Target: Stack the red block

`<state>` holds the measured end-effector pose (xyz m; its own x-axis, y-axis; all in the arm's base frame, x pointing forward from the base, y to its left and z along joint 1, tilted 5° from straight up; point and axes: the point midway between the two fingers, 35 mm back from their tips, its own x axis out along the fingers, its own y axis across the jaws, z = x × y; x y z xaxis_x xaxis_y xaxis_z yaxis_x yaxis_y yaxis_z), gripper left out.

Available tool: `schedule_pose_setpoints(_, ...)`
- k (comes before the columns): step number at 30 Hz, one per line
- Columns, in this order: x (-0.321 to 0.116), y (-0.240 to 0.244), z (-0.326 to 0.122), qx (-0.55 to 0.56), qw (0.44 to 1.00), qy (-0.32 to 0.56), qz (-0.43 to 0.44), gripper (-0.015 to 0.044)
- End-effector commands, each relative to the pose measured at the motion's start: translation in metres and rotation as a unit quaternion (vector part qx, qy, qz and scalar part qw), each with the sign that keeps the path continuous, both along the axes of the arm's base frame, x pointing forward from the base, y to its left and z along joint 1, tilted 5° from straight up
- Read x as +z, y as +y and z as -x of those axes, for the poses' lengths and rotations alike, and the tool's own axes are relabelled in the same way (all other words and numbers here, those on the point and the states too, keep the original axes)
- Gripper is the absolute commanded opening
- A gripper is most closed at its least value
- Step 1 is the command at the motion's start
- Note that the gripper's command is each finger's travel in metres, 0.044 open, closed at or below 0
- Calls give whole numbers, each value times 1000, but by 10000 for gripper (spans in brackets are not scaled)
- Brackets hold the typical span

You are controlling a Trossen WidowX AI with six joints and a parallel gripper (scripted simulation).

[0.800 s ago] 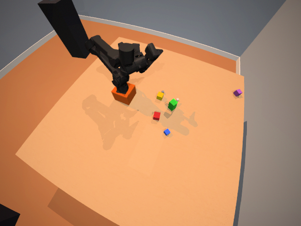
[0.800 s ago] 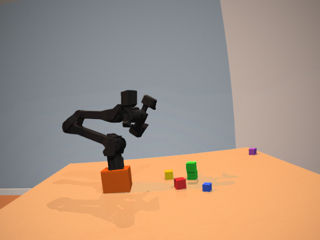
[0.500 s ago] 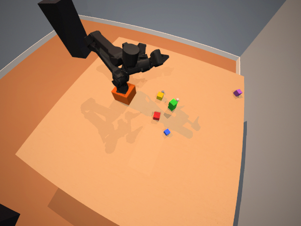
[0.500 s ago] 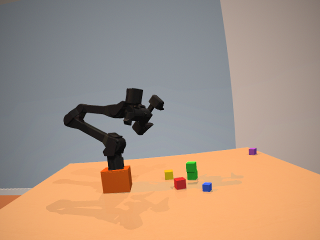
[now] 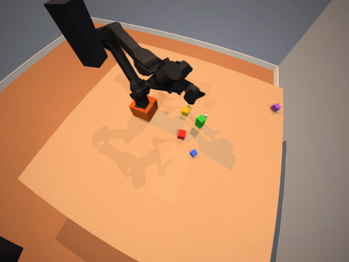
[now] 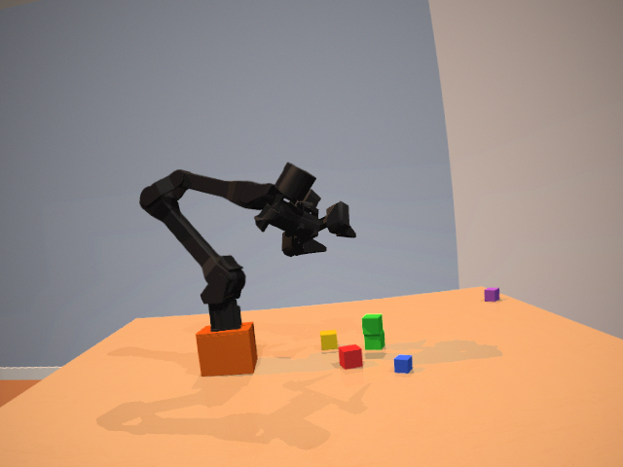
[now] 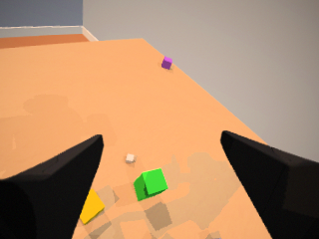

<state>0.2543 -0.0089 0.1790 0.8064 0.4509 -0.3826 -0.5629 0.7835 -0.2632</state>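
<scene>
Six small coloured cubes sit on the orange surface (image 6: pixel 502 402), and one of them, the red cube-shaped block (image 6: pixel 349 355), is the piece to be moved. It rests flat on the surface, just to the near left of the green tower (image 6: pixel 373 332), apart from it and touching nothing. The tower is two green cubes stacked one on the other, and in the exterior view the upper cube sits slightly turned on the lower one, so a clumsy touch would likely shift it.

The black end effector (image 6: pixel 329 235) hangs high above the cubes, well clear of all of them, with its two fingers spread wide and nothing between them. In the wrist view the two dark fingers frame the tower's green top (image 7: pixel 151 183), with the small yellow cube (image 7: pixel 92 206) low at the left. The red block does not show in that view, so the end effector seems aimed past it, nearer the tower than the block. The wide spread suits a descent over the red block's sides.

A small blue cube (image 6: pixel 402 363) lies to the near right of the red block, and a small purple cube (image 6: pixel 492 294) sits far off at the right edge of the surface; neither is in the way. A tiny pale speck (image 7: pixel 130 158) lies just beyond the tower. Judging from this, the grasp has not begun: the arm must draw back toward the red block and lower onto it first.
</scene>
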Motion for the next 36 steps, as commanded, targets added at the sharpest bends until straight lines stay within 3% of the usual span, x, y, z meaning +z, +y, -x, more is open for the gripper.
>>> schedule_pose_setpoints(1, -13, -13, -8, -38, 997, 65, -15, 440)
schedule_pose_setpoints(13, -67, -54, -17, -167, 941, 291, -33, 440)
schedule_pose_setpoints(26, -121, -90, 1, -277, 816, 507, 9, 440)
schedule_pose_setpoints(31, -131, -98, 6, -299, 776, 554, 31, 440)
schedule_pose_setpoints(36, -131, -97, 5, -300, 775, 555, 32, 440)
